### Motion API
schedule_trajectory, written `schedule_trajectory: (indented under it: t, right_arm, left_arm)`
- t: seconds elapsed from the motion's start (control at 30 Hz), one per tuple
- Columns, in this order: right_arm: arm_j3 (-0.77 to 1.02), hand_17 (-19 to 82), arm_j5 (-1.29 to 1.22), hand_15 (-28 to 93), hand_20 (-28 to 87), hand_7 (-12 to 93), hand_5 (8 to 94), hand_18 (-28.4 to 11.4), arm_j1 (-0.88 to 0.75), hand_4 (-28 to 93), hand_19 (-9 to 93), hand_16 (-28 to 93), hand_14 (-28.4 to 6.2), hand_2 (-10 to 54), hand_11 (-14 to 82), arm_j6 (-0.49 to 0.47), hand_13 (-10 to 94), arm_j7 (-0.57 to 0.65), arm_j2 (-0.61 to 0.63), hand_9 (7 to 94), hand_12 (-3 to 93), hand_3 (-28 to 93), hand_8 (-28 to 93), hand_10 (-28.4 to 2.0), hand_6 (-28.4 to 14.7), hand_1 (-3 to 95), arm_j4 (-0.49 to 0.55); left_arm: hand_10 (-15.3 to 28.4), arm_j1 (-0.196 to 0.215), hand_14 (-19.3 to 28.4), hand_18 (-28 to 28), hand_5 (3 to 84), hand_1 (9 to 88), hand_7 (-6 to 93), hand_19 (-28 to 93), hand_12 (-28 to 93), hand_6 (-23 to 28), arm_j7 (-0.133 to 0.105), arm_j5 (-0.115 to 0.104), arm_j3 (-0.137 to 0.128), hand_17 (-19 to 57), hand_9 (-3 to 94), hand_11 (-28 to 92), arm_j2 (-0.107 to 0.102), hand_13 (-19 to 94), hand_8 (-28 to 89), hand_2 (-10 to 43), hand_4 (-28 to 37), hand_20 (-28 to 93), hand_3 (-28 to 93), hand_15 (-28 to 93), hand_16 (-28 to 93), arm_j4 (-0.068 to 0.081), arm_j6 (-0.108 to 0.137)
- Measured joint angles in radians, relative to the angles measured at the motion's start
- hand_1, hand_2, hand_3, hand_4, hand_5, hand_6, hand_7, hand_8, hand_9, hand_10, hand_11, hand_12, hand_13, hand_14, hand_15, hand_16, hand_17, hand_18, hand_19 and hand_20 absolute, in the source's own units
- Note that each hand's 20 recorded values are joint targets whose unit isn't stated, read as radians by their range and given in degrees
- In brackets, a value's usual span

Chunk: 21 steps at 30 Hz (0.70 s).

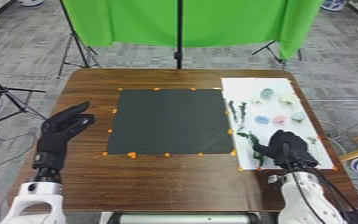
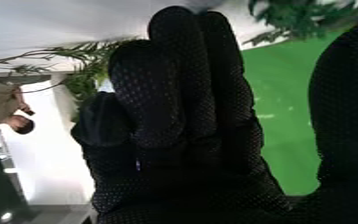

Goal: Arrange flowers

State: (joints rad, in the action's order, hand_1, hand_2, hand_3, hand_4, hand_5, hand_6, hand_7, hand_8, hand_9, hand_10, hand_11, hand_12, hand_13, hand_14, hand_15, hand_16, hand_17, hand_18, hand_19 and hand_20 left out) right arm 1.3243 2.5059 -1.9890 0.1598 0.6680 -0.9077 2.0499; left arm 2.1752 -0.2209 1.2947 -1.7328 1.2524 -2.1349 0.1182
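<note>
Leafy sprig (image 1: 252,138) on white board (image 1: 246,87), beside right hand (image 2: 171,100): fingers curled, nothing gripped. Probably light, springy, leaves easily crushed; pinch low on stem. Blue bloom (image 1: 262,119) likely softer, best left unsqueezed. Left hand (image 1: 57,131) relaxed, open, above tabletop (image 1: 158,180).

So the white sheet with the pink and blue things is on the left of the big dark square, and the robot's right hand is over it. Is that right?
Not quite: the head view shows the white sheet with the pink and blue things on the right of the dark square.
</note>
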Motion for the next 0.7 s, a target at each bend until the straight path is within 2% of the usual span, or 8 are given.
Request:
schedule_trajectory:
  t: [0.27,0.53,0.6,0.63,0.67,0.7]
  right_arm:
    - [-0.013,52,-0.013,56,53,26,81.3,-19.6,0.021,-27,90,33,-5.7,-9.5,28.1,-0.089,84,0.007,0.031,85.4,24.8,64,-8,-14.8,-2.9,32.2,0.019]
    - [-0.069,57,-0.035,55,51,28,82.4,-16.6,0.074,-22,92,34,-4.3,-9.5,29.3,-0.175,87,0.021,0.068,87.4,25.6,62,-7,-14.5,-2.5,38.7,0.040]
    - [-0.081,58,-0.040,55,51,27,82.1,-15.8,0.088,-19,92,35,-3.8,-9.5,30.7,-0.185,88,0.026,0.068,87.7,26.2,59,7,-14.3,-2.6,43.9,0.039]
    - [-0.086,59,-0.042,56,52,27,82.6,-15.5,0.094,-15,92,36,-3.4,-9.5,31.9,-0.189,89,0.030,0.067,88.0,26.5,52,16,-14.1,-2.7,49.3,0.038]
    - [-0.089,59,-0.045,55,53,27,82.8,-16.1,0.098,2,92,36,-3.1,-9.5,32.8,-0.193,89,0.034,0.066,88.0,27.0,26,18,-14.0,-2.7,59.4,0.038]
    - [-0.090,60,-0.049,56,53,27,83.1,-15.6,0.103,25,93,37,-2.9,-9.5,34.0,-0.200,89,0.038,0.063,88.3,27.3,-10,21,-13.6,-2.5,75.0,0.037]
  left_arm:
    - [13.2,0.000,17.8,14.6,48.8,41.8,13.6,23,14,4.7,0.005,-0.001,0.000,9.1,50.8,26,-0.005,41,-7,-5.7,-11.6,28,60,31,0,0.001,-0.001]
    - [13.2,0.001,17.8,14.6,48.7,41.7,13.4,23,14,4.7,0.009,-0.001,-0.001,9.0,50.6,26,-0.006,41,-6,-5.7,-11.5,27,60,31,0,0.001,-0.001]
    - [13.2,0.001,17.8,14.6,48.7,41.7,13.4,23,14,4.7,0.011,-0.001,-0.001,8.9,50.4,26,-0.006,41,-6,-5.7,-11.5,27,60,31,0,0.001,-0.001]
    - [13.2,0.001,17.8,14.6,48.6,41.7,13.4,23,14,4.7,0.013,-0.001,-0.001,8.9,50.4,26,-0.006,41,-6,-5.7,-11.5,27,60,31,0,0.001,-0.001]
    - [13.2,0.001,17.8,14.6,48.6,41.6,13.3,23,14,4.7,0.015,-0.001,-0.001,8.9,50.4,26,-0.006,41,-6,-5.8,-11.4,27,60,31,0,0.001,-0.002]
    - [13.3,0.001,17.9,14.6,48.6,41.5,13.3,23,14,4.7,0.017,-0.001,-0.001,8.9,50.4,26,-0.006,41,-6,-5.8,-11.4,27,60,31,0,0.001,-0.002]
